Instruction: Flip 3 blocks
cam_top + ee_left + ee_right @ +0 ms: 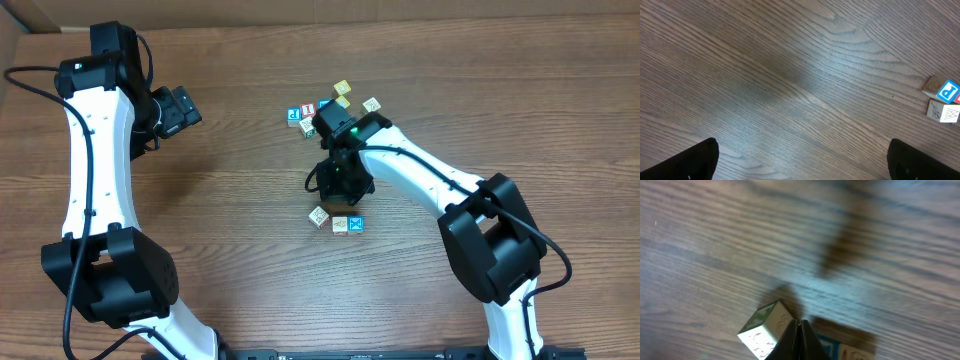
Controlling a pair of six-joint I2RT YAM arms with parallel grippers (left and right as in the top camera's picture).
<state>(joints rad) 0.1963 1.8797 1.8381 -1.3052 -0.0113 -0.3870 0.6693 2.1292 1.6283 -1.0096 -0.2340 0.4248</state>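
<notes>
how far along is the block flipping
Done: cannot tell; no visible face proves a flip. In hand: the right gripper, shut and empty, has its tips at the edge of a cream block, next to the blue X block. Left: probably most flips. The left gripper hangs open over the table.

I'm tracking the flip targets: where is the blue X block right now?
In the overhead view, the blue X block sits at the right end of a three-block row, beside a cream block, near the right gripper.
</notes>
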